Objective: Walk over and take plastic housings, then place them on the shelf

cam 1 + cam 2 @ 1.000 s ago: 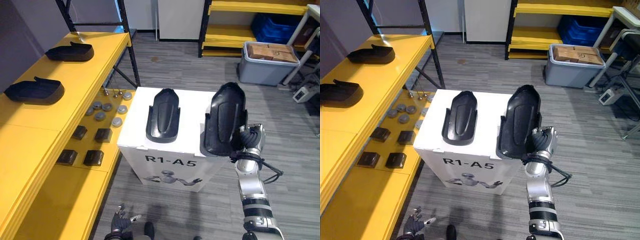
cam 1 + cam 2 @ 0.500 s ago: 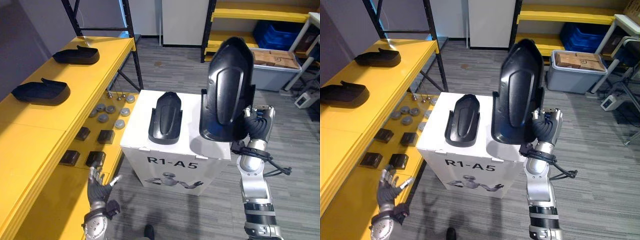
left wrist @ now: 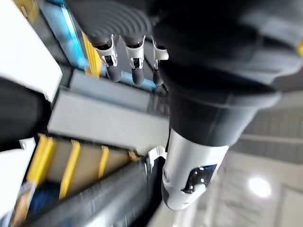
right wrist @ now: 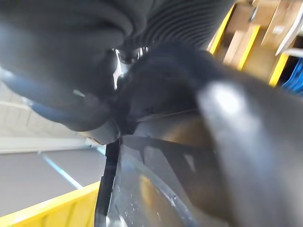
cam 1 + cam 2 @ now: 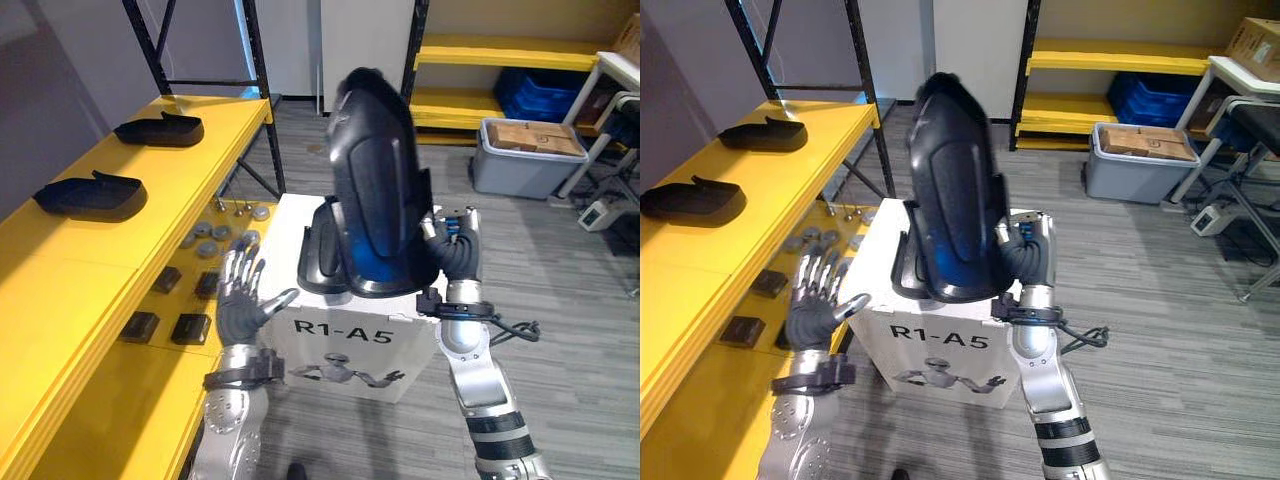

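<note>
While the right hand (image 5: 452, 255) grips a plastic housing (image 5: 375, 190) not yet shelved, the left hand (image 5: 240, 300) spreads open beside it; two housings (image 5: 92, 196) lie on the shelf (image 5: 170, 165).

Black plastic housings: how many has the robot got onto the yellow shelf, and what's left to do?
Done: the far housing and the near housing lie on the yellow shelf. In hand: the right hand grips a third housing upright above the white box; the left hand is open beside it. Left: shelving that one, then the fourth housing lying on the box.
</note>
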You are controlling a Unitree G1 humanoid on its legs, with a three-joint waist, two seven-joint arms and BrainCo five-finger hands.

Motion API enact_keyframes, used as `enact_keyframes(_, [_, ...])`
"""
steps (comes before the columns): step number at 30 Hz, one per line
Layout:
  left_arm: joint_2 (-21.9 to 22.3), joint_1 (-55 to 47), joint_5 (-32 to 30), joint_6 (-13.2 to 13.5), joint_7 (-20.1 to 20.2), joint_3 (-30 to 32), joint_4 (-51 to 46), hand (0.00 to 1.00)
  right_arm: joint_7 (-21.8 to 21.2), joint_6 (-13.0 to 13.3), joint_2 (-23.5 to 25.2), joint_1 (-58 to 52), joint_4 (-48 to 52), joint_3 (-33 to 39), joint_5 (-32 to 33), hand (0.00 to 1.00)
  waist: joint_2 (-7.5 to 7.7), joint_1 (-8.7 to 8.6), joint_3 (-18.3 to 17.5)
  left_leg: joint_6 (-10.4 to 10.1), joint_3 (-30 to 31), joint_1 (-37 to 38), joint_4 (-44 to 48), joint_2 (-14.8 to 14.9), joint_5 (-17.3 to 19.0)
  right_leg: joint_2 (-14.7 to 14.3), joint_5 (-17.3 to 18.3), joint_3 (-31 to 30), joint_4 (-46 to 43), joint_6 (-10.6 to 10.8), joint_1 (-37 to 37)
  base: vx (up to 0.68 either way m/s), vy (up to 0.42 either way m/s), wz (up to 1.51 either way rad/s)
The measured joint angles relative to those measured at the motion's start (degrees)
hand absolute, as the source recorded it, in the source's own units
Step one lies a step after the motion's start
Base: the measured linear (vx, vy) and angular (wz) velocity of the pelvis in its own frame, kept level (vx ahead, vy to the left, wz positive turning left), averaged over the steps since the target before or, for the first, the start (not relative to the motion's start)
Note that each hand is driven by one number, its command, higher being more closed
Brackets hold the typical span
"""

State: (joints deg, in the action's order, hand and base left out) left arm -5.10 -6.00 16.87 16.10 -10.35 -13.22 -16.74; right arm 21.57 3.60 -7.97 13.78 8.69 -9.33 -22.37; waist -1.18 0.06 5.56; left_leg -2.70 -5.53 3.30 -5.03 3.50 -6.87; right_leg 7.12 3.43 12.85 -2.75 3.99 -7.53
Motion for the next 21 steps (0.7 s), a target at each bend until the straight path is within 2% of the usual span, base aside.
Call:
enact_keyframes(4, [-0.37,2.36,0.03,-0.05,0.50,-0.96,1.74,0.00,-0.63,0.02,0.39,1.24,0.00,-2.12,0.02,1.00,0.00,-0.51,-0.04,0.00,-0.97,0.07,0.00,0.19,0.00,-0.08,-0.04,-1.13,-0.45,-0.02,0.69,-0.01,0.006,-0.13])
enact_keyframes(10, [-0.65,4.80,1.83,-1.69,0.35,-3.59,6.95,0.00,-1.76,0.04,0.98,2.33,0.01,-5.31,0.05,1.00,0.29,-1.26,-0.69,0.00,-2.04,0.01,0.00,0.48,-0.01,-0.29,-0.15,-2.20,-0.69,-0.14,1.53,-0.02,0.008,-0.09])
enact_keyframes(18, [-0.18,7.60,2.71,-2.16,-3.55,-3.58,10.44,0.00,-1.89,0.02,1.12,2.27,-0.03,-7.87,0.01,1.00,0.30,-1.88,-1.49,-0.01,-2.55,-0.04,0.00,0.68,-0.02,-0.52,-0.49,-2.81,-0.58,-0.27,1.91,0.00,0.001,-0.03])
enact_keyframes(19, [-0.18,8.37,3.29,-2.25,-4.45,-3.56,11.43,1.00,-1.84,0.00,1.11,2.26,-0.05,-8.59,0.01,1.00,0.30,-1.94,-1.66,-0.04,-2.56,-0.04,0.00,0.73,-0.04,-0.57,-0.53,-2.83,-0.57,-0.31,1.92,0.00,0.000,0.00])
enact_keyframes(21, [-0.20,8.80,4.42,-2.56,-5.20,-3.75,11.82,1.00,-2.01,0.00,0.99,2.13,-0.09,-10.09,0.02,1.00,0.30,-2.12,-1.78,-0.07,-2.59,-0.04,0.00,0.78,-0.07,-0.63,-0.58,-2.86,-0.55,-0.35,1.93,0.00,0.000,0.00])
